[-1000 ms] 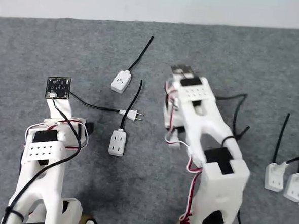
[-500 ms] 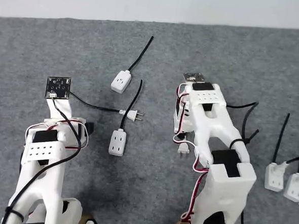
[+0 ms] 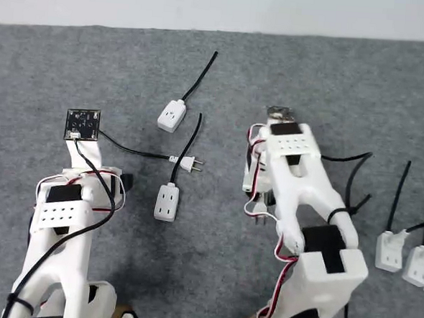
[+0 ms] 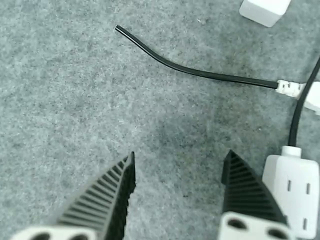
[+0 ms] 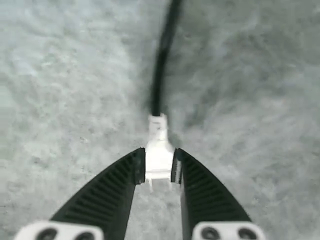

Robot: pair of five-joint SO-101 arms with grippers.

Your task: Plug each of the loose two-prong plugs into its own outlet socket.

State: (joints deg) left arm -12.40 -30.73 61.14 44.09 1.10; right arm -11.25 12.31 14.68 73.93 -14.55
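Clamping my right end effector [image 5: 159, 167] on a two-prong plug [image 5: 159, 150], its black cord trailing away.
Over the last second this arm has swung toward me and rightward, bringing the plug nearer the sockets [image 3: 391, 251] at the desk's [image 3: 346, 81] right edge, likely its target. My left end effector [image 4: 177, 160] hangs open beside another socket [image 4: 292, 187]; a second plug [image 3: 190, 163] lies loose.

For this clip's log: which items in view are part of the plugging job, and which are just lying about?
Job: held plug in the right hand; loose plug; far socket; near socket; edge sockets, probably; open left hand.
Lying about: grey mat.
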